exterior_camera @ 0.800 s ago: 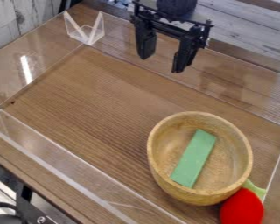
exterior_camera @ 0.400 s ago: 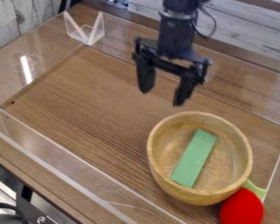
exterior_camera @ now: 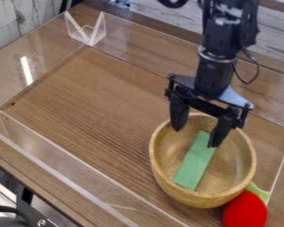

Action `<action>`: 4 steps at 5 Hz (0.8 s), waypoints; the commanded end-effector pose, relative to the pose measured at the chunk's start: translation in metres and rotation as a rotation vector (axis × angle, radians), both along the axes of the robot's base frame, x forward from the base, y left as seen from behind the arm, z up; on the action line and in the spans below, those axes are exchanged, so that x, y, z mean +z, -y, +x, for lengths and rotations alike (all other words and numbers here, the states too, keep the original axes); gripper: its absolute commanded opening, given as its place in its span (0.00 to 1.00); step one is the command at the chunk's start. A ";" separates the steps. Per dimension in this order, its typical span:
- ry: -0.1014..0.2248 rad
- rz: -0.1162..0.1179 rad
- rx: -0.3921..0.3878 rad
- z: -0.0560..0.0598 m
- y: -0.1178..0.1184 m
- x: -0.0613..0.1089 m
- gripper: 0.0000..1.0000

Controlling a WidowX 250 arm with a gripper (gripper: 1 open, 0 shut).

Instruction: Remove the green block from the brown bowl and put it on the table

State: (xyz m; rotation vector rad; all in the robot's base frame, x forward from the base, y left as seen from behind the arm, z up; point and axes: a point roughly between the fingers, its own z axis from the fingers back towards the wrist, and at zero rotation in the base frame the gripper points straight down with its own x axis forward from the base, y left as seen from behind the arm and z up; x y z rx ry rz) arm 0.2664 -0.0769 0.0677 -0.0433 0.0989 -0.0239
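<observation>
1 pincer [exterior_camera: 209,131] spread wide w/ nothing in it over the 1 brown bowl [exterior_camera: 167,180], 1 green block [exterior_camera: 194,168] inside, 1 red toy [exterior_camera: 245,212] at the bowl's 5 o'clock, bare table [exterior_camera: 85,106] toward 10.

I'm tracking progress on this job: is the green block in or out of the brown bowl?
In: the green block lies inside the brown bowl, with the bowl's rim all around it.
</observation>
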 end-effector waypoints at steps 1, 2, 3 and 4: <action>0.054 -0.019 -0.034 0.001 0.002 -0.006 1.00; 0.082 -0.024 -0.062 -0.001 0.002 -0.018 1.00; 0.113 -0.027 -0.060 -0.003 0.011 -0.028 1.00; 0.134 -0.028 -0.052 -0.002 0.016 -0.038 0.00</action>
